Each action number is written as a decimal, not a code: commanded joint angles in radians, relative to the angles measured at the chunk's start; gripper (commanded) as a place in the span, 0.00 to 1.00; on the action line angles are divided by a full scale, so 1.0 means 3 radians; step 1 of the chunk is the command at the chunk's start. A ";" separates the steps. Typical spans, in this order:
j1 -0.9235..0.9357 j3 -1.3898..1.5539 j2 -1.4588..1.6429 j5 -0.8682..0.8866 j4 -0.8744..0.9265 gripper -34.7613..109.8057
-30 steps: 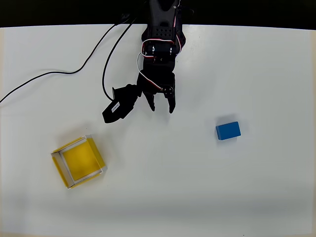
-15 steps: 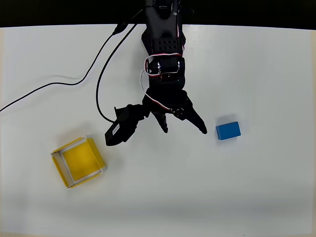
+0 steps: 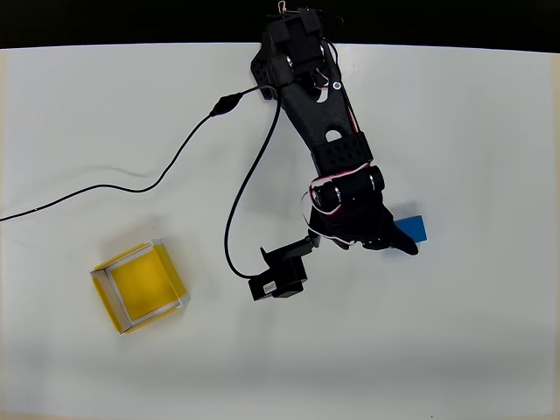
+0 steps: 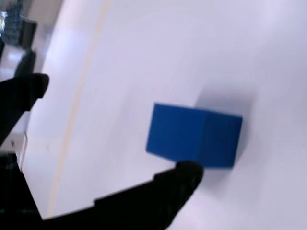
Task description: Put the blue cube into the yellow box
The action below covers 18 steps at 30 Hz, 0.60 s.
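Spread wide, the black gripper [image 4: 115, 129] holds nothing; in the wrist view one finger [image 4: 168, 191] reaches under the blue cube [image 4: 192, 135], its tip at the block's lower edge, while the other finger [image 4: 21, 96] sits well off to the left. That cube is a small, matte, bright-blue block, slightly longer than tall, resting on the white table [image 3: 490, 332]. From overhead it [image 3: 415, 227] is partly covered by the arm. Far left lies the yellow box [image 3: 140, 286], shallow, open-topped, with pale walls.
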 commanded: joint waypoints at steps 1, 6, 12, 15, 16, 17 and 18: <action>-0.0174 -0.0573 -0.0112 0.0015 0.0138 0.63; -0.0312 -0.0966 -0.0552 -0.0010 0.0240 0.62; -0.0470 -0.1345 -0.0982 -0.0138 0.0343 0.62; -0.0547 -0.1421 -0.1145 -0.0159 0.0343 0.62; -0.0573 -0.1437 -0.1197 -0.0159 0.0348 0.62; -0.0593 -0.1447 -0.1237 -0.0159 0.0353 0.61; -0.0614 -0.1447 -0.1278 -0.0159 0.0353 0.61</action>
